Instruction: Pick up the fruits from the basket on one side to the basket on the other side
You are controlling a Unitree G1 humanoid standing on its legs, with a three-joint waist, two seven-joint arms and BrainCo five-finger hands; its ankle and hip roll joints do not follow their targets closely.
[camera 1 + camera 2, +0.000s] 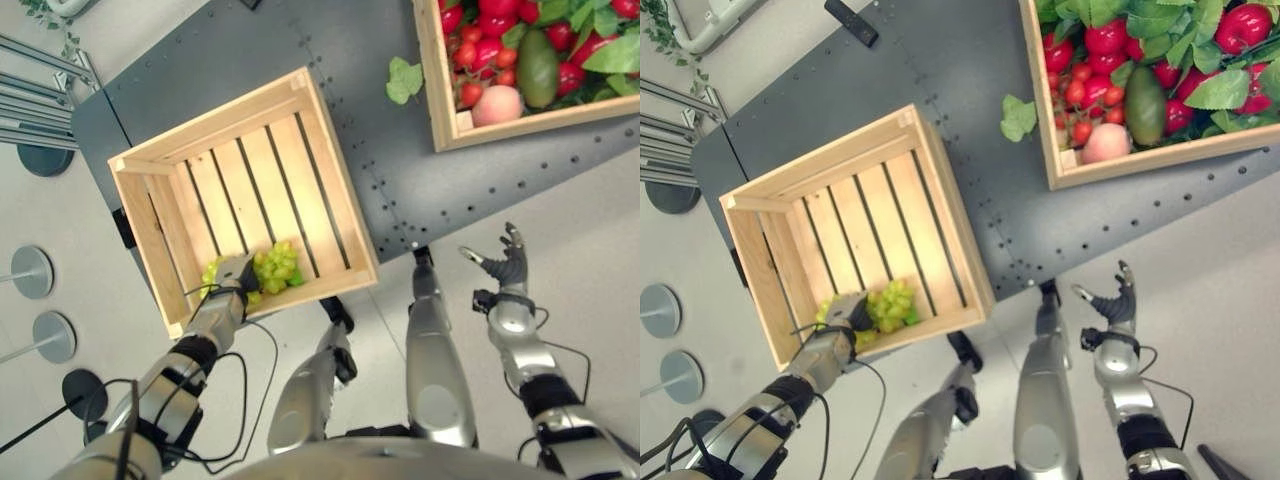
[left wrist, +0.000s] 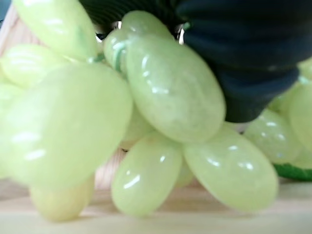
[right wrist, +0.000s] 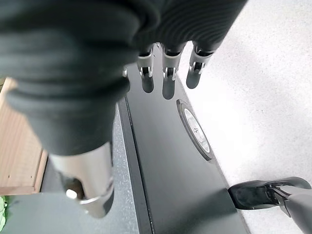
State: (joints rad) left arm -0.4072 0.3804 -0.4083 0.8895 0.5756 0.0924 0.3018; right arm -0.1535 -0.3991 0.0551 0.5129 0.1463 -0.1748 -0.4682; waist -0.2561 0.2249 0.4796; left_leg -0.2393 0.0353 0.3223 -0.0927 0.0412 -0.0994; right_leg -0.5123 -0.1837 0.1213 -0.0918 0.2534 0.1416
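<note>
So the bunch of green grapes (image 1: 276,268) is sitting at the near end of the wooden slatted crate (image 1: 334,190), right against the near wall, on the slats. The left hand (image 1: 232,275) is down inside the crate and right on the bunch from its left side. Its fingers are buried in the grapes, so honestly I can't tell if it's grasping them or just resting there. The left wrist view is basically wall-to-wall grapes (image 2: 170,92) pressed against the dark ribbed cover, with the pale crate floor underneath.

That crate sits on the dark grey surface (image 1: 400,170), turned at an angle, with the near end hanging out past the surface edge toward the robot.

Over on the far right is the second wooden crate (image 1: 432,90), well apart from the first one and packed: red tomatoes (image 1: 480,60), a peach (image 1: 497,104) in the near corner, a green avocado (image 1: 537,68) beside it, and lots of green leaves. One loose leaf (image 1: 404,80) lies on the surface just left of that crate.

The right hand (image 1: 508,262) hovers off the near edge of the surface, over the floor, with its fingers spread and holding nothing. Its wrist view shows the straight fingers (image 3: 168,80), and the robot's own dark foot (image 3: 265,194) on the floor.
</note>
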